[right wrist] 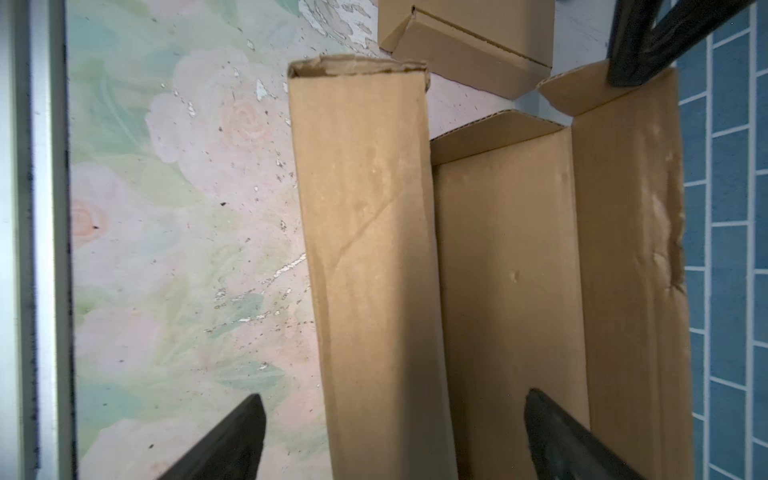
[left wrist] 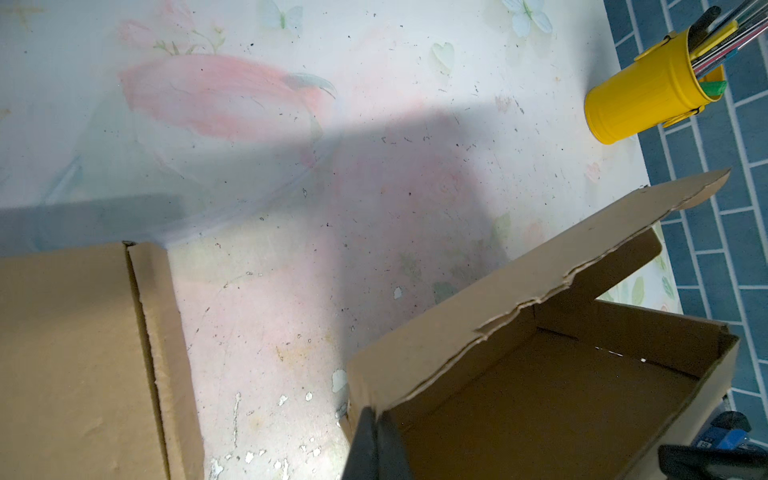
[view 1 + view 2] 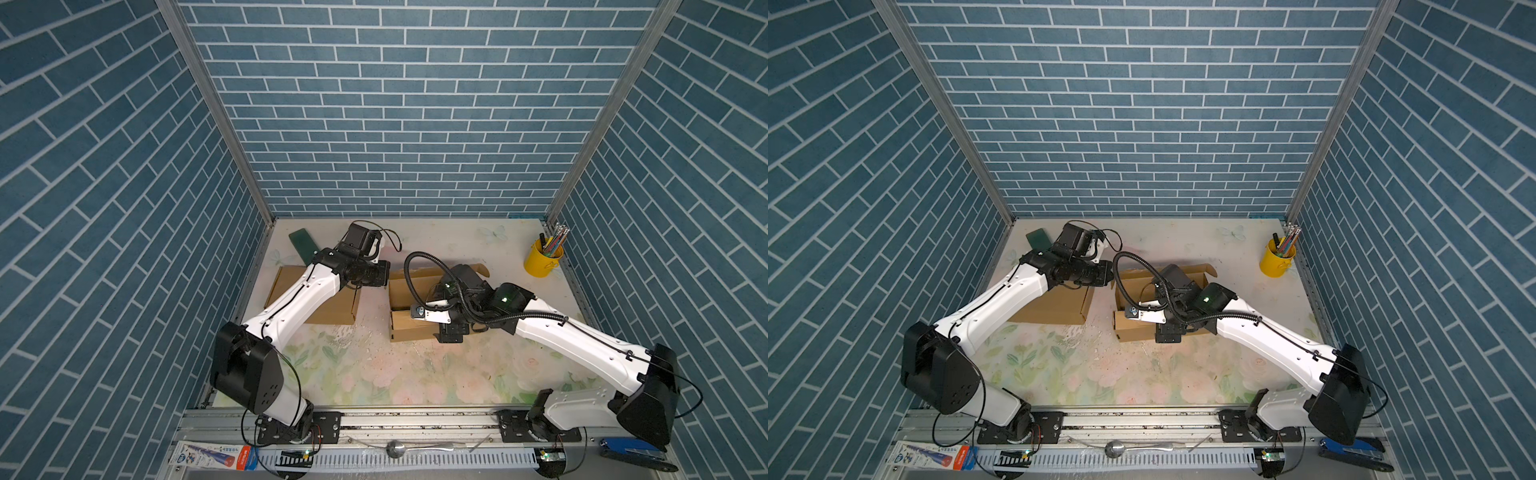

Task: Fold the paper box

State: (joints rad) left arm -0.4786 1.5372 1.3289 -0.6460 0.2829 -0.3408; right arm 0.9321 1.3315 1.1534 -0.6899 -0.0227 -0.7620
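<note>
Closest to my right wrist lens, the right gripper (image 1: 394, 397) has its jaws spread wide, straddling the paper box (image 1: 365, 208). One finger (image 1: 232, 440) hangs outside over the floral table (image 1: 166, 249) and the other finger (image 1: 569, 440) over the box's floor. The folded front wall stands between them, touched by neither as far as I can see. In both top views the paper box (image 3: 409, 330) (image 3: 1133, 330) sits mid-table under that wrist, its lid flap raised at the back. The left gripper (image 2: 376, 415) is drawn together at the box corner on its own side; whether a sliver of card is caught there I cannot tell. A closed carton (image 3: 332, 309) lies beneath the left arm, apart from the open box.
</note>
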